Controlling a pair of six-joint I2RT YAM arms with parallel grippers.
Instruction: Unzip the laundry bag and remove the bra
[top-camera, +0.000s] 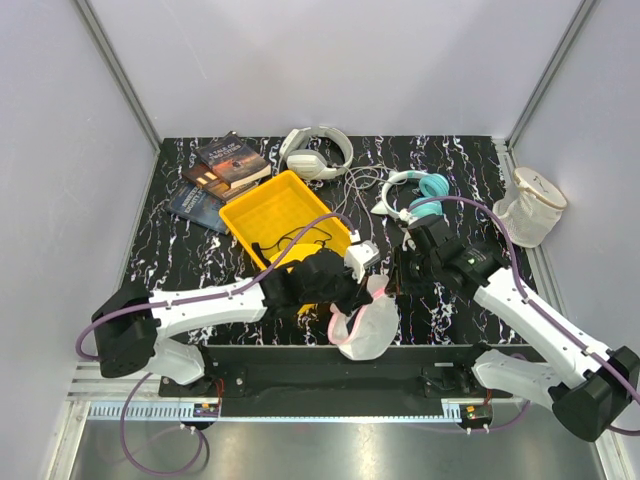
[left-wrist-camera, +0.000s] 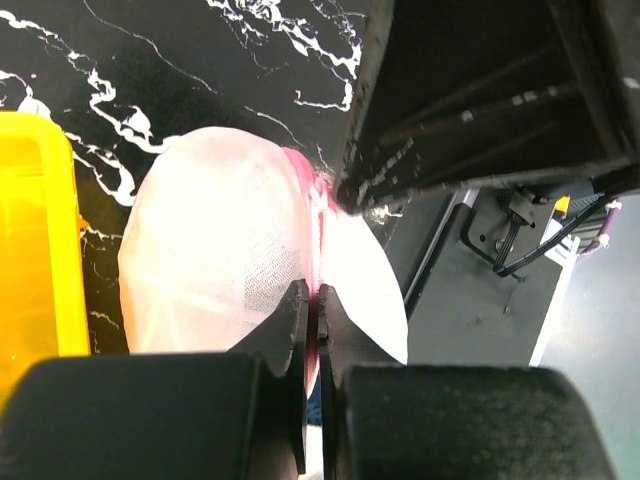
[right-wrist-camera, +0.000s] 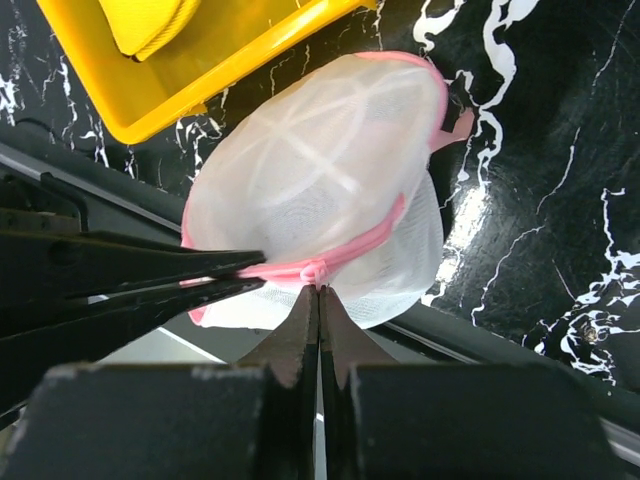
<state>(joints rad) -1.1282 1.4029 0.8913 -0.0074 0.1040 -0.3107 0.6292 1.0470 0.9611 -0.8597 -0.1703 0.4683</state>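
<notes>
Round white mesh laundry bag (top-camera: 368, 325), one, is held at the black marbled table's (top-camera: 450, 160) six o'clock edge. Its pink zipper is pinched by two clamped grippers, left gripper (left-wrist-camera: 312, 297) and right gripper (right-wrist-camera: 318, 293).

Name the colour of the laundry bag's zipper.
Pink zipper, clearest in the right wrist view.

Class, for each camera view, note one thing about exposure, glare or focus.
Top external: even light, sharp throughout. Left wrist: the laundry bag is washed out, its mesh showing only in patches; the near fingers look soft. Right wrist: bright glare streaks the table beside the bag.
</notes>
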